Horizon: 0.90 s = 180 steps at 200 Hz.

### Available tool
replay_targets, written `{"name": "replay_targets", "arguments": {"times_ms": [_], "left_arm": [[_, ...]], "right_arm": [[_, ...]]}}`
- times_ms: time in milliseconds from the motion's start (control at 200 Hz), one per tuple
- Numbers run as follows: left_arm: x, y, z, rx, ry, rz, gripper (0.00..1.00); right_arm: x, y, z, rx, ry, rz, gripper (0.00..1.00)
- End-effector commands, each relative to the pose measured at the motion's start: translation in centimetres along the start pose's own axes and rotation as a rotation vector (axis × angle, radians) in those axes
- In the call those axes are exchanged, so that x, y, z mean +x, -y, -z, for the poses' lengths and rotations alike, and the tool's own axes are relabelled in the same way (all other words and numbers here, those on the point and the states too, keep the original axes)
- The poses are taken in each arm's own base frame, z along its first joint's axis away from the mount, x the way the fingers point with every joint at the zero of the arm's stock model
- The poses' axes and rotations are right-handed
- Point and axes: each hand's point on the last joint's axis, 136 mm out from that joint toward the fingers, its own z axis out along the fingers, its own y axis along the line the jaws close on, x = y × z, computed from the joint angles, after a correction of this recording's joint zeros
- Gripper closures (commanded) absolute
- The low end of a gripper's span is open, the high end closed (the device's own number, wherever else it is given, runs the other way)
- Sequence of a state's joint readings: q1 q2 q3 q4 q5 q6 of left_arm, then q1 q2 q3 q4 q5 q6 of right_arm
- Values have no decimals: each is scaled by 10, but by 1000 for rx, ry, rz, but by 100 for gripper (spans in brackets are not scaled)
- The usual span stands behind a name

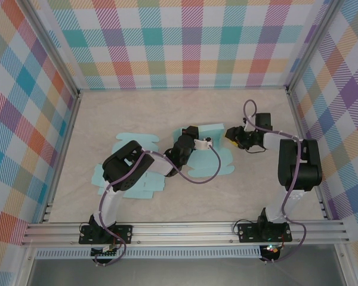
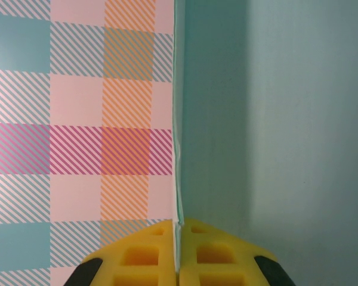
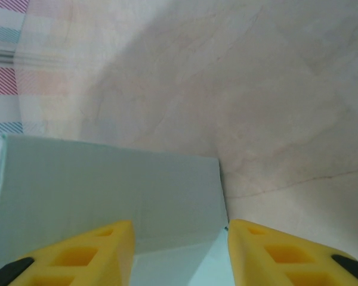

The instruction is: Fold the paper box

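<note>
The light blue paper box (image 1: 213, 159) lies partly unfolded on the beige table (image 1: 137, 113), and one panel (image 1: 213, 129) stands upright at its far side. My left gripper (image 1: 190, 139) is at that panel's left end. In the left wrist view the yellow fingers (image 2: 149, 250) are pressed together on the thin edge of the blue panel (image 2: 274, 119), so the left gripper (image 2: 179, 224) is shut on it. My right gripper (image 1: 232, 134) is at the panel's right end. It stands open (image 3: 179, 231), with the panel's corner (image 3: 107, 185) between and ahead of its fingers.
More of the flat blue sheet (image 1: 140, 186) spreads out under the left arm. Plaid walls (image 1: 185, 42) close in the table on three sides, and a metal rail (image 1: 185, 229) runs along the front. Purple cables (image 1: 206, 176) loop over the sheet.
</note>
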<state>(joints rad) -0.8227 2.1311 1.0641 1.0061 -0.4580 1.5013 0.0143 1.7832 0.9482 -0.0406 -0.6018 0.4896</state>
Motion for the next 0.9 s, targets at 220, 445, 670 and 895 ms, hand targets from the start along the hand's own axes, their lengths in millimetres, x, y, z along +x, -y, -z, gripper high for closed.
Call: {"name": "replay_targets", "arguments": {"times_ms": [220, 445, 670, 895], "left_arm": [[-2, 32, 4, 65, 17, -58, 95], [-3, 34, 5, 70, 27, -66, 95], [-8, 36, 8, 76, 46, -68, 95], [-7, 37, 8, 78, 45, -67, 95]], "right_arm": [[15, -14, -2, 29, 25, 143, 54], [9, -22, -11, 67, 67, 242, 52], [1, -29, -20, 74, 130, 348, 53], [6, -36, -21, 29, 167, 405, 53]]}}
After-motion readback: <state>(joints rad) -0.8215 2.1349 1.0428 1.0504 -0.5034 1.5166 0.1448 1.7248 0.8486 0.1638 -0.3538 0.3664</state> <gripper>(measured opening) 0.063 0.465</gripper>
